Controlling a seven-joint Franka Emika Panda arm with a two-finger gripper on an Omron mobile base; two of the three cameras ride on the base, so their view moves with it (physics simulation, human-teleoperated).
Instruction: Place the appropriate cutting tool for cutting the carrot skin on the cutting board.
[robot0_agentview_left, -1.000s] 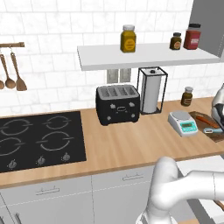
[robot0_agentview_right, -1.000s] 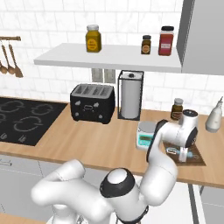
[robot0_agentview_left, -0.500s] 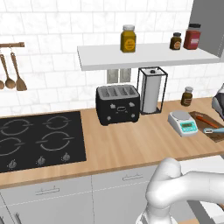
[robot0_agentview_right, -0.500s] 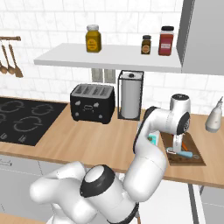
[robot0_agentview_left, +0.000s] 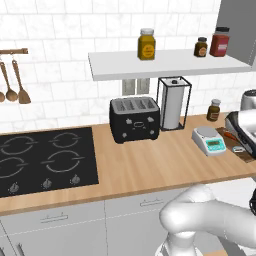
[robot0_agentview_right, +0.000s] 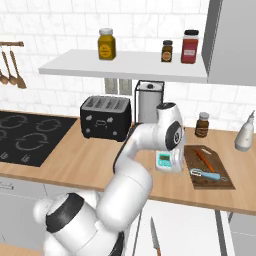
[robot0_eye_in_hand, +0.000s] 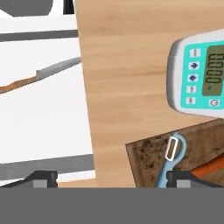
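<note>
The light-blue-handled peeler (robot0_eye_in_hand: 173, 156) lies on the dark-brown cutting board (robot0_eye_in_hand: 148, 158), near its corner, with the pale metal head toward the scale. The orange carrot (robot0_eye_in_hand: 211, 165) rests on the same board beside it. My gripper (robot0_eye_in_hand: 113, 178) is open, its fingertips (robot0_eye_in_hand: 44, 178) far apart with nothing between them, and it hovers above the counter next to the board. From the right base, the peeler (robot0_agentview_right: 208, 174) and carrot (robot0_agentview_right: 204, 160) lie on the board (robot0_agentview_right: 212, 180), and my hand (robot0_agentview_right: 170, 134) is above the scale, left of the board.
A white and teal kitchen scale (robot0_agentview_right: 166, 161) stands just left of the board. A thin silver-bladed knife (robot0_agentview_right: 155, 239) lies on the floor below the counter edge. Toaster (robot0_agentview_right: 105, 117), paper-towel holder (robot0_agentview_right: 149, 100), spice jar (robot0_agentview_right: 202, 125) and white bottle (robot0_agentview_right: 245, 132) stand along the back.
My hand has lifted off the board and swung left to above the scale. The peeler stays lying on the board, free of the fingers.
</note>
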